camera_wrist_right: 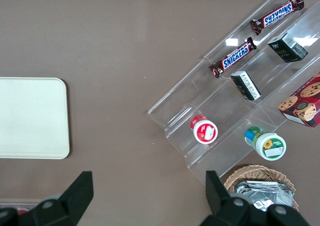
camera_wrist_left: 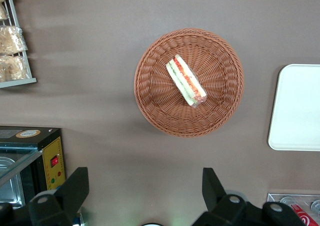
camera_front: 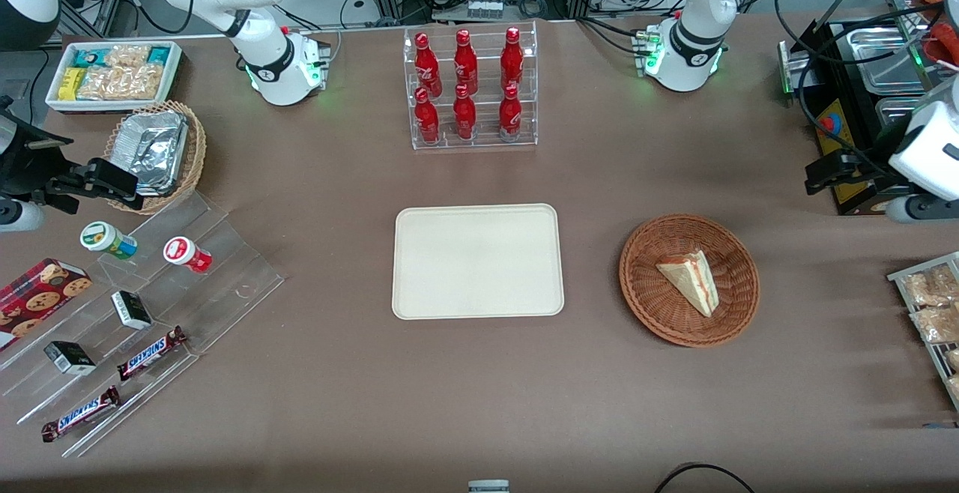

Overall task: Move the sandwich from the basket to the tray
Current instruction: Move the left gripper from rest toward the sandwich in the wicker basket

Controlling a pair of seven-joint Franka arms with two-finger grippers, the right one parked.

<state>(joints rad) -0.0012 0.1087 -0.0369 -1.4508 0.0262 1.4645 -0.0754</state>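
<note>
The sandwich is a pale triangular wedge with red-orange and green layers at its cut edge. It lies in the round reddish-brown wicker basket; both also show in the left wrist view, the sandwich in the basket. The cream-white tray lies flat beside the basket, toward the parked arm's end, with nothing on it; its edge shows in the left wrist view. My left gripper hangs high above the table toward the working arm's end, well apart from the basket. It is open wide and holds nothing.
A clear rack of red bottles stands farther from the front camera than the tray. A black appliance with metal pans and a wire shelf of packets stand at the working arm's end. A clear stepped snack display lies at the parked arm's end.
</note>
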